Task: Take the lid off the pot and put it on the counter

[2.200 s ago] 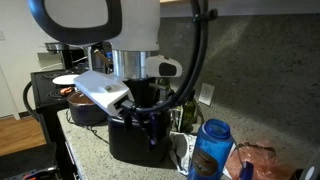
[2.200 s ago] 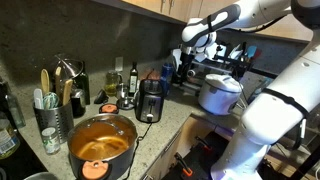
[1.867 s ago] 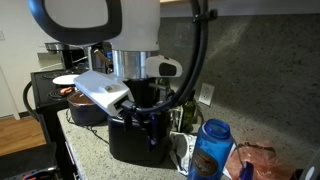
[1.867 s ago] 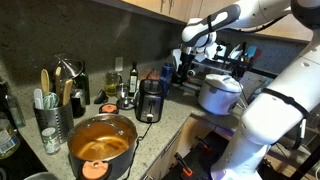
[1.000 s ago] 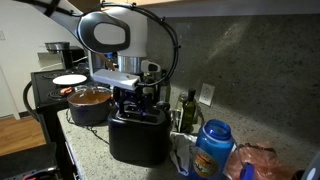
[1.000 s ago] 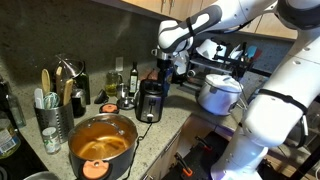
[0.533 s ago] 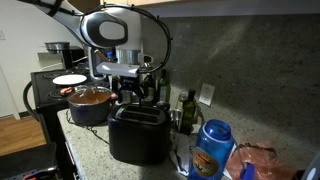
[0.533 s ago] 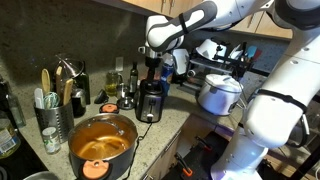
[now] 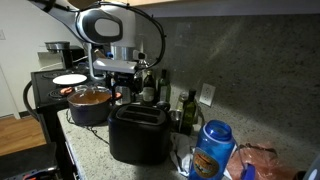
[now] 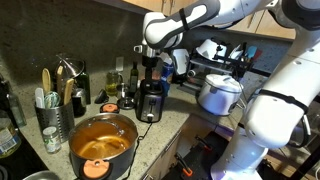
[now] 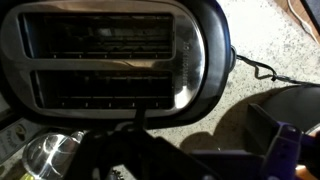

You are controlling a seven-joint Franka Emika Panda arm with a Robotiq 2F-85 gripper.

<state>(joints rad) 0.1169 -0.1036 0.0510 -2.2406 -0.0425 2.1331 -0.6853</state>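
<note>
While hovering above the black boxy two-slot toaster (image 10: 150, 100), keeps the dark tool (image 10: 152, 72) high, likely to clear that appliance before reaching the squat dark grey pot (image 9: 88, 112). Keeps the jaws fully open; shows nothing held. Looks straight down into both toaster slots in the wrist view. Finds the round, shiny, see-through lid (image 10: 100, 138) seated on the pot, well apart from the tool, with the lift not yet begun. Offers a stretch of speckled grey-beige granite table (image 10: 170, 125) beside the toaster, probably a handy spot for setting the lid down. Counts one pot, one lid, one toaster, one white round plate (image 9: 70, 79), one blue plastic bottle (image 9: 208, 150), one tool.
</note>
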